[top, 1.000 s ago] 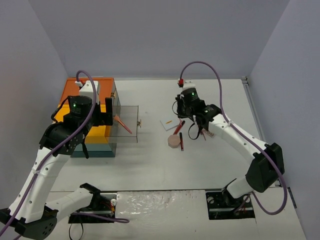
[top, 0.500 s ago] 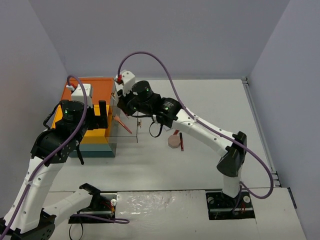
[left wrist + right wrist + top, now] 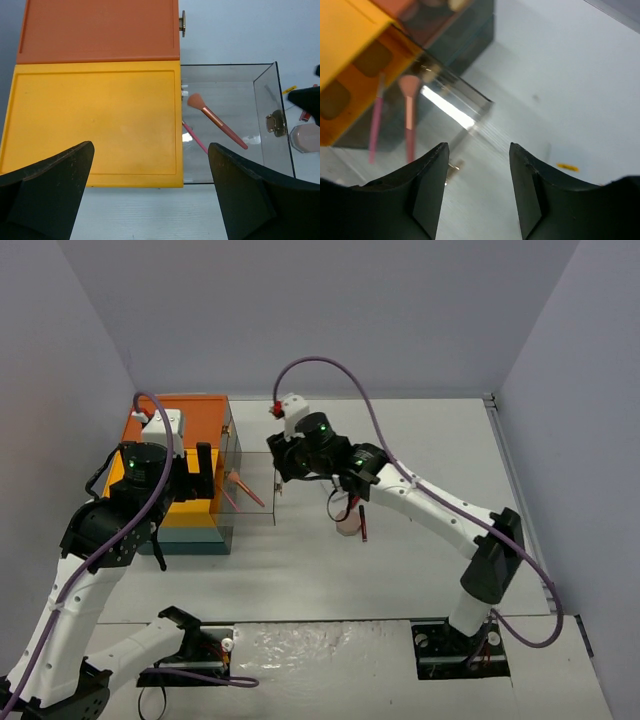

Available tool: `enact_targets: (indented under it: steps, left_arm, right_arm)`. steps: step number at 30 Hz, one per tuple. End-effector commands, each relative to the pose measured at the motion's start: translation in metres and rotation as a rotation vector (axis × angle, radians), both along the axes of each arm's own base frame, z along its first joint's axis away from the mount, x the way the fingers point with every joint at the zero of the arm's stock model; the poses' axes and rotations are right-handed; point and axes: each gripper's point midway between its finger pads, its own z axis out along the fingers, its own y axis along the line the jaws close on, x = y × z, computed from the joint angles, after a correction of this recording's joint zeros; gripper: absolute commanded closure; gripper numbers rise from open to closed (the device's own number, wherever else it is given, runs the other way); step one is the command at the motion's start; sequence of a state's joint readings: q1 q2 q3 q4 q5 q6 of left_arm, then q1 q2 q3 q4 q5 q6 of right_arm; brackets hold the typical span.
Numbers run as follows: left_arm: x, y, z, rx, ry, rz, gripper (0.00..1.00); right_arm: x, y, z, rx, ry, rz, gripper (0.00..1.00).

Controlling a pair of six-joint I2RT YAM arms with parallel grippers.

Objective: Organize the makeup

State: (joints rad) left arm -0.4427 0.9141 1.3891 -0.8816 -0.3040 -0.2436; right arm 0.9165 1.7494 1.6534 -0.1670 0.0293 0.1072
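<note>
The clear drawer [image 3: 252, 492] stands pulled out of the orange-and-yellow-topped box [image 3: 185, 430]. In it lie a pink brush [image 3: 217, 122] and a thin pink pencil [image 3: 195, 138]; both also show in the right wrist view, the brush [image 3: 409, 121] and the pencil [image 3: 375, 131]. My right gripper [image 3: 283, 462] is open and empty above the drawer's right back corner. My left gripper [image 3: 207, 480] is open and empty over the box's yellow top [image 3: 150, 145]. A round pink puff [image 3: 348, 523] and a dark pencil [image 3: 362, 524] lie on the table under the right arm.
The drawer's gold handle [image 3: 274, 121] faces right. A second gold knob [image 3: 183, 23] sits on the orange section. A small yellow piece [image 3: 567, 166] lies on the table right of the drawer. The right forearm [image 3: 420, 495] crosses above the loose items.
My right gripper went from the loose items on the table to over the drawer, then drew back a little to the right. The left gripper shifted slightly left over the box.
</note>
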Motion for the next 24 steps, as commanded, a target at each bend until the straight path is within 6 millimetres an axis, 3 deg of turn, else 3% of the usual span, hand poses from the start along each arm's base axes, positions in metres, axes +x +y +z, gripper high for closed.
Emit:
enact_targets:
  steps: [1,2,4,7,11,18,24]
  left_arm:
    - [0.013,-0.010,0.027,-0.063,-0.083,-0.014,0.03]
    - [0.014,-0.011,0.027,-0.066,-0.084,-0.018,0.03]
    - [0.016,-0.014,0.025,-0.071,-0.079,-0.026,0.03]
    - [0.018,-0.017,0.024,-0.075,-0.076,-0.036,0.03]
    - [0.021,-0.019,0.026,-0.074,-0.082,-0.041,0.03]
    - [0.025,-0.024,0.028,-0.080,-0.081,-0.063,0.03]
    - [0.021,-0.020,0.026,-0.066,-0.082,-0.052,0.03]
  right_arm:
    - [0.036,-0.112,0.037,0.049,-0.070,-0.286,0.58]
    - [0.042,-0.138,0.030,0.027,-0.062,-0.348,0.62]
    - [0.044,-0.183,-0.016,-0.050,0.015,-0.435,0.66]
    - [0.053,-0.258,-0.055,-0.077,0.116,-0.596,0.69]
    - [0.046,-0.312,-0.111,-0.127,0.255,-0.709,0.72]
    - [0.058,-0.329,-0.169,-0.197,0.392,-0.800,0.80]
    - [0.067,-0.332,-0.196,-0.257,0.415,-0.805,0.83]
